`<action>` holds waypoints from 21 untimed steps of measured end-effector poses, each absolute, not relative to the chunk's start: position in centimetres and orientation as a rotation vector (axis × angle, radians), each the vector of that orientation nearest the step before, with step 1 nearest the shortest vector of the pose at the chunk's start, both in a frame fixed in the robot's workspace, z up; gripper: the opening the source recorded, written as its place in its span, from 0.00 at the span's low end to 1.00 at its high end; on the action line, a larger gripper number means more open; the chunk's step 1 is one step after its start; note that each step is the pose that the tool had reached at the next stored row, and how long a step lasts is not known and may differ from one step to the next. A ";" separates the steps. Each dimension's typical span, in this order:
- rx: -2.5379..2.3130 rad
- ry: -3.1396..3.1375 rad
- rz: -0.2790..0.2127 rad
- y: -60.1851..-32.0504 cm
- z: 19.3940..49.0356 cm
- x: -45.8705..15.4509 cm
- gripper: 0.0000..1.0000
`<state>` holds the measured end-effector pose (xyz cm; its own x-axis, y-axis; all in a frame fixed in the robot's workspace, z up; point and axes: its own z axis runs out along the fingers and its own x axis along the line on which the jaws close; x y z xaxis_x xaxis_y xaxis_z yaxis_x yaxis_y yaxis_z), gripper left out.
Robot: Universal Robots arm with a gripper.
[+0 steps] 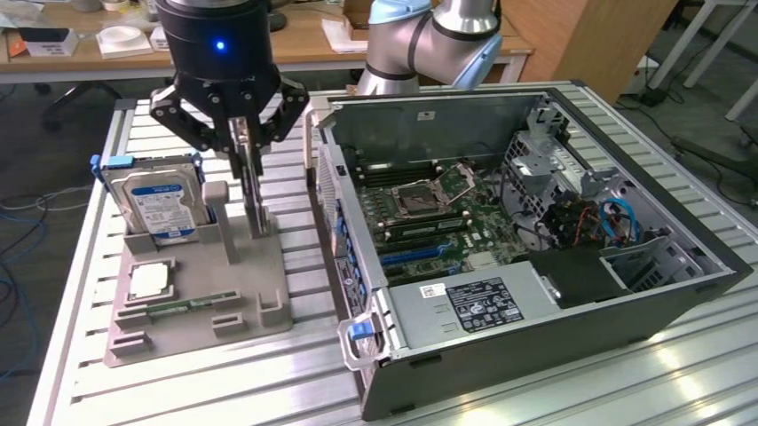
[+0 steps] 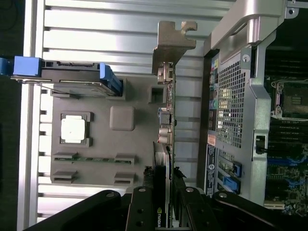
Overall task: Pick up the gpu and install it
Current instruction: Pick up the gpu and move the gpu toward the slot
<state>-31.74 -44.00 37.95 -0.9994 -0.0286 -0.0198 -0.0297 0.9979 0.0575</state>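
- At the exterior view's left, a grey holder [image 1: 177,330] [image 2: 139,144] sits on the slatted metal worktop [image 1: 296,377] [image 2: 106,33], just beside an open computer case [image 1: 427,115] [image 2: 250,96] on the exterior view's right.
- The gpu [image 1: 255,211] [image 2: 169,144] is held on edge in the air above a slot on the side of the holder nearest the case, and its lower edge is clear of the slot.
- In the wrist view its silver bracket [image 2: 172,45] is at the end away from the pincer.
- The pincer [image 1: 243,146] [image 2: 163,204] hangs straight down over the card and is clenched on the gpu, with one finger against each face near its upper edge.
- A hard drive [image 1: 160,200] [image 2: 72,79] with a blue-and-white label stands upright at the far left of the holder, apart from the gpu.
- A square processor chip [image 1: 149,280] [image 2: 73,129] lies flat in a recess nearer the camera.
- A narrow green memory stick [image 1: 177,306] [image 2: 91,159] lies just near of the chip.
- Inside the case the green motherboard [image 1: 427,213] lies exposed.
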 end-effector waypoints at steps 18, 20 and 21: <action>-0.045 3.121 0.090 -44.0 38.6 -31.7 0.26; -0.046 3.121 0.090 -44.0 38.7 -31.7 0.26; -0.046 3.121 0.090 -44.0 38.8 -31.7 0.26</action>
<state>-31.74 -44.00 38.80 -0.9994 -0.0286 -0.0198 -0.0297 0.9979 0.0574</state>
